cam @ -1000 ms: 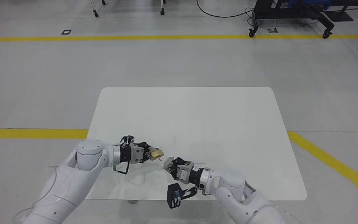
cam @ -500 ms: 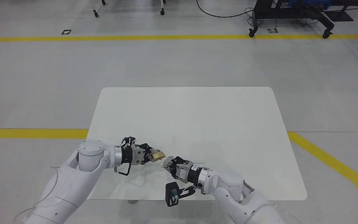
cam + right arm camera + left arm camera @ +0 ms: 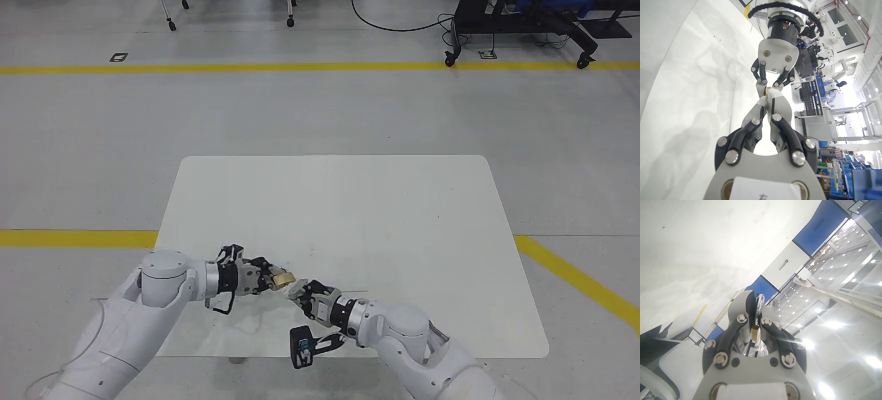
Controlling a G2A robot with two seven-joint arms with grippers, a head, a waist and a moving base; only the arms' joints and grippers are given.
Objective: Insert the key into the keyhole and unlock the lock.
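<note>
1. Top view: my left jaws, clamped on the brass lock (image 3: 282, 275), meet my right jaws above the worktop's (image 3: 400, 200) near edge.
2. Left wrist view: lock gripped between left jaws.
3. Right wrist view: right jaws clamped on the key (image 3: 767, 107), edge-on, against the lock.

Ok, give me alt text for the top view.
Two white robot arms meet over the near side of a white table: the left tool grips a brass padlock, and the right tool sits at its end.
</note>
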